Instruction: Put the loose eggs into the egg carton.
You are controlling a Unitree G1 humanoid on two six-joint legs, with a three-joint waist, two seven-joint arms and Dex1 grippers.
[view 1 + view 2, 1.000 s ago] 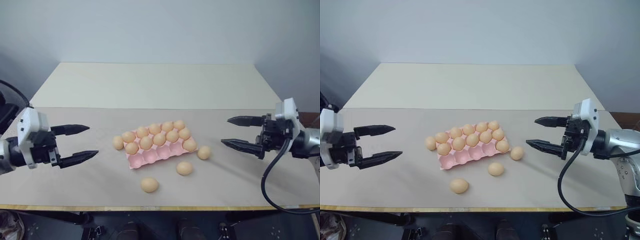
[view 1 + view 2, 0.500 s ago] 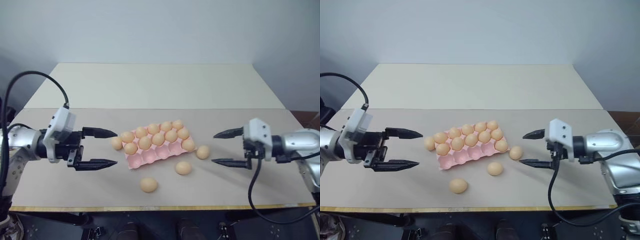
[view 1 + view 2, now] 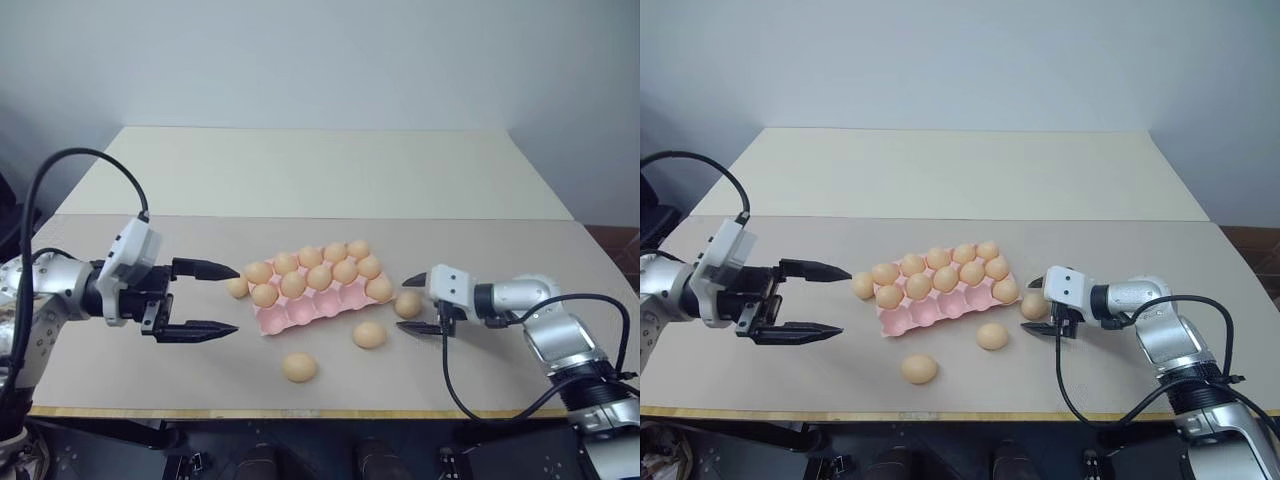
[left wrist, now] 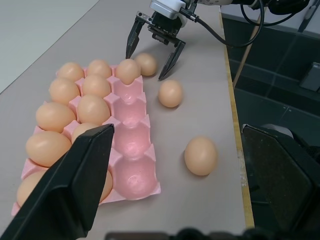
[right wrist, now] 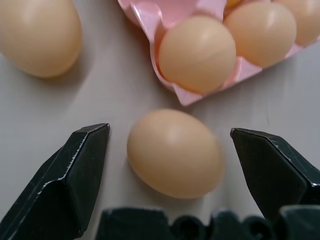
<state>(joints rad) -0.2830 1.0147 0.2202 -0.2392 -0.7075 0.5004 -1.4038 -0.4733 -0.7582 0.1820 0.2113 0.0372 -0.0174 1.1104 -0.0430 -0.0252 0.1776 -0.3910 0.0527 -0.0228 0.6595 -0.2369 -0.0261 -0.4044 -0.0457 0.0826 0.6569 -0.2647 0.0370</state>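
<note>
Right wrist view: right gripper has its jaws spread wide either side of a loose egg on the table, beside the pink egg carton, not yet pinching it. Left gripper hovers with jaws spread, empty, beside the carton's other end.

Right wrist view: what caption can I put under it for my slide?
Open right end effector straddles a loose egg on the table, beside the pink carton corner.

The pink egg carton lies askew, its near row of cups mostly bare. Four tan loose eggs lie around it: one at its left end, three along its near-right side
</note>
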